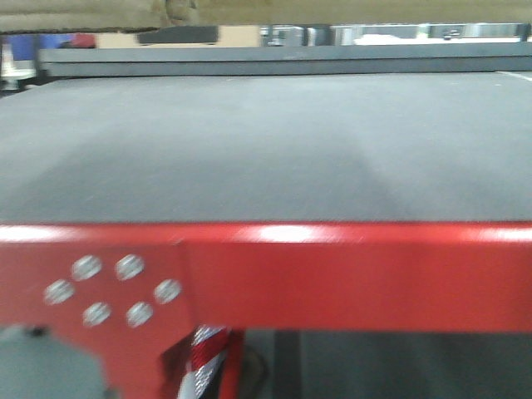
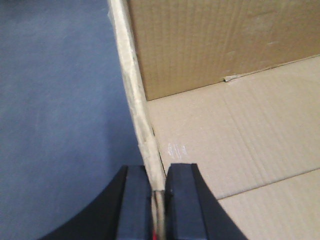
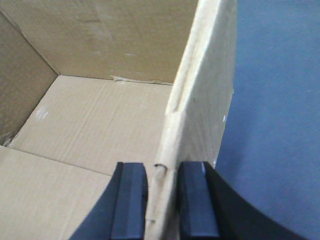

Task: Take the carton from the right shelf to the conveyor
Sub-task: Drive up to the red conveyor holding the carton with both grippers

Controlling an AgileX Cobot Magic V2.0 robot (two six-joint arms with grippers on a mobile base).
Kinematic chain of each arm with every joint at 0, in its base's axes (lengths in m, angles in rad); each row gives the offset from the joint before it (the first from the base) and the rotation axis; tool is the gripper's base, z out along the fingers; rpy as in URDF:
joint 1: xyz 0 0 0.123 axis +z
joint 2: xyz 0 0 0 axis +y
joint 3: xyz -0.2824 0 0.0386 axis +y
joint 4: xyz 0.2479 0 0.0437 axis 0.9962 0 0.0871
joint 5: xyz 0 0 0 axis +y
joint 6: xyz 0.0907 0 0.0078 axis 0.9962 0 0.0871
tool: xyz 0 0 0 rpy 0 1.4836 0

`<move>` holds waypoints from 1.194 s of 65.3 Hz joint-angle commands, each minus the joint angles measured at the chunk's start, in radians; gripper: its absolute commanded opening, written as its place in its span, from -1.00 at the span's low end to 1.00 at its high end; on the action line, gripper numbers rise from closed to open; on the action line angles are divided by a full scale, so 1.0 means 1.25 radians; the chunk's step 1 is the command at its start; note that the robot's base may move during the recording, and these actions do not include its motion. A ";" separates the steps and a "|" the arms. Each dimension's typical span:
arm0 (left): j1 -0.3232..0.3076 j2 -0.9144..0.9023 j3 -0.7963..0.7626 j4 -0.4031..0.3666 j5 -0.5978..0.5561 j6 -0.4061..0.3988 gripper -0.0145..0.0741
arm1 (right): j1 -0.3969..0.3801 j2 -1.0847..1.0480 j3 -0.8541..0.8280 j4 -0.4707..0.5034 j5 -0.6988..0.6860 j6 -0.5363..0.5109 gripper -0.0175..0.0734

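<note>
The carton is an open brown cardboard box. In the left wrist view my left gripper [image 2: 158, 172] is shut on the carton's left wall [image 2: 132, 75], one finger outside, one inside above the box floor [image 2: 225, 135]. In the right wrist view my right gripper [image 3: 162, 172] is shut on the carton's right wall [image 3: 202, 95], the same way. In the front view only the carton's underside [image 1: 274, 12] shows along the top edge, held above the dark grey conveyor belt [image 1: 266, 150]. Neither gripper shows in the front view.
The conveyor has a red metal frame [image 1: 332, 274] with several bolts [image 1: 108, 289] along its near edge. A dark rail [image 1: 283, 60] runs along its far side, with blurred workshop clutter behind. Blue-grey belt surface lies beside the carton in both wrist views.
</note>
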 commanded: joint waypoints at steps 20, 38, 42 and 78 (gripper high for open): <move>0.005 -0.005 0.000 0.098 -0.008 0.008 -0.70 | 0.000 -0.015 -0.007 0.008 -0.020 -0.014 -0.77; 0.005 -0.005 0.000 0.098 -0.008 0.008 -0.70 | 0.000 -0.015 -0.007 0.008 -0.020 -0.014 -0.77; 0.005 -0.005 0.000 0.098 -0.008 0.008 -0.70 | 0.000 -0.015 -0.007 0.008 -0.020 -0.014 -0.77; 0.005 -0.005 0.000 0.098 -0.008 0.008 -0.70 | 0.000 -0.015 -0.007 0.008 -0.020 -0.014 -0.77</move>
